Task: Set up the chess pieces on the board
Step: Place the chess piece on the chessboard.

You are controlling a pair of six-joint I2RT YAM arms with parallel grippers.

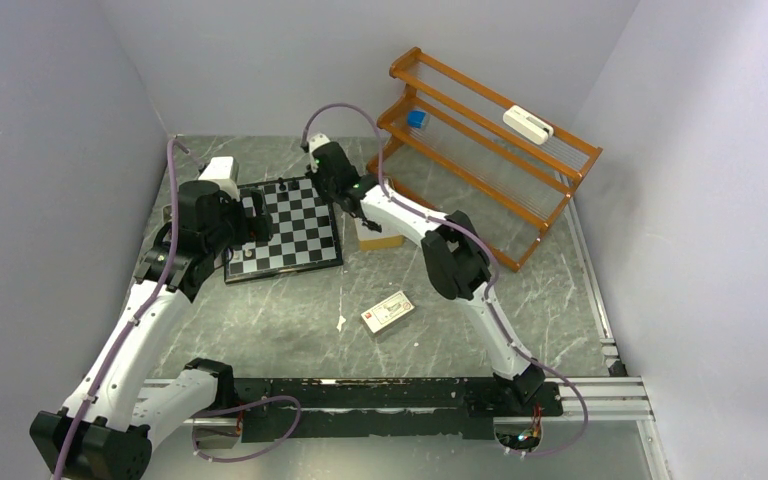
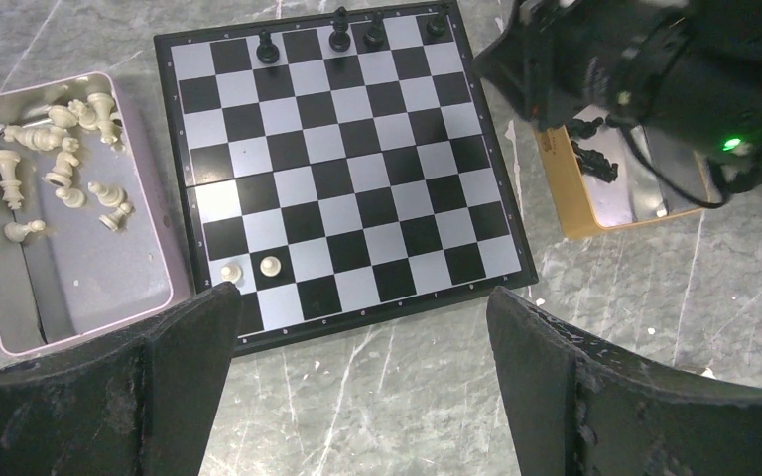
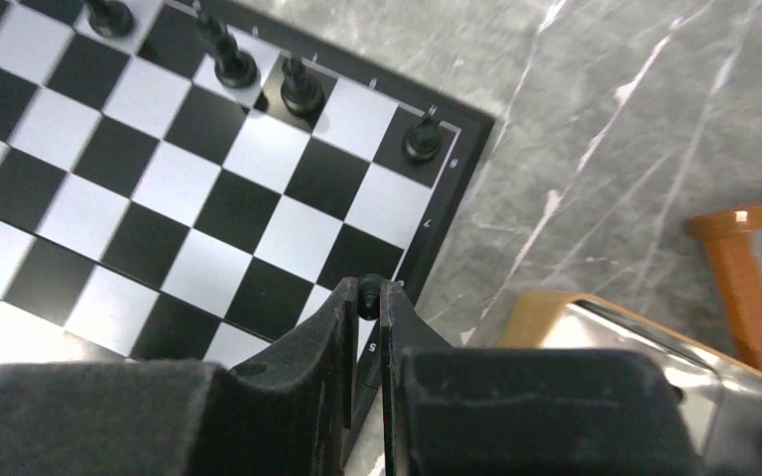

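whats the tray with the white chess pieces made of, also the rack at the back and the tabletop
Tray: probably thin metal, like a tin, going by the dull silvery sheen and rounded rim.
Rack: looks like wood rails with a glossy orange-brown varnish. The thin pale rods between them are of unclear material.
Tabletop: grey with white veins, a marble look. Whether it is stone or a print cannot be told.

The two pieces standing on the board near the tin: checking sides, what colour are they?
Both pieces are pale cream; the left wrist view shows it best.
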